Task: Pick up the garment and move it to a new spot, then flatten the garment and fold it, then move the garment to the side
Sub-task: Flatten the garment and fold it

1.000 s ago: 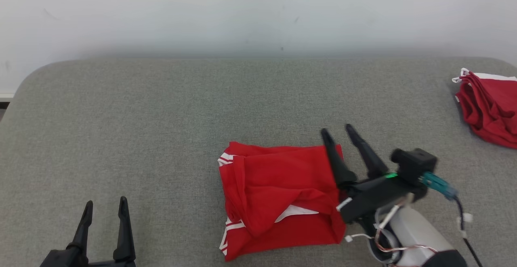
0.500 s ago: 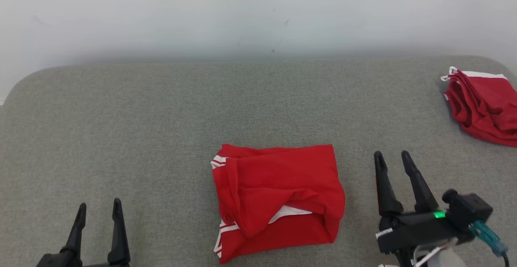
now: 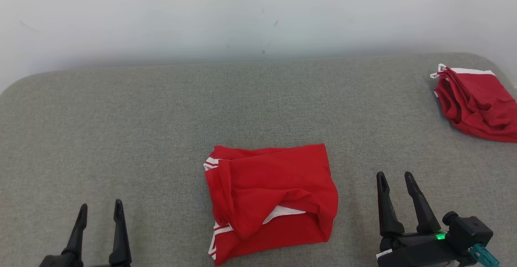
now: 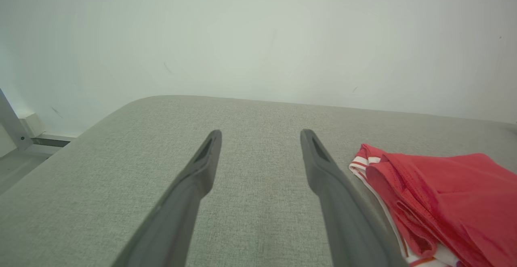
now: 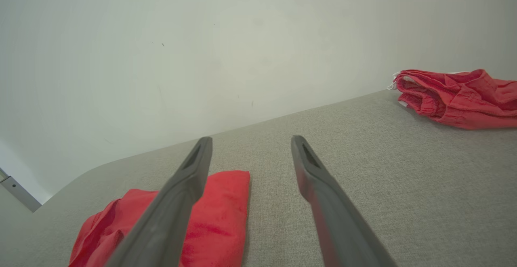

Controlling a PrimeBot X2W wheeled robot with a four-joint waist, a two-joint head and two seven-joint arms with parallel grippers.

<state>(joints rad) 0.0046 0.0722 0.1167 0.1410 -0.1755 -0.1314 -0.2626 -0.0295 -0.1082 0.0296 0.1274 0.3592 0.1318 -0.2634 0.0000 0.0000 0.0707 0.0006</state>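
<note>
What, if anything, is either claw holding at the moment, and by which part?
Nothing is held: the left claw and right claw are both open and empty, each apart from the folded garment lying between them.

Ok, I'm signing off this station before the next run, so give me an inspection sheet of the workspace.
Surface: grey fabric-covered table, rounded corners.
Job's things: red folded garment with white stripes, lying mid-table, unheld.
Clutter: second red garment with white trim, bunched at far right edge.
Grippers: left gripper open, empty, left of the folded garment; right gripper open, empty, right of it.
Cables: teal connector on the right wrist.
Surroundings: pale plain wall behind the table.
</note>
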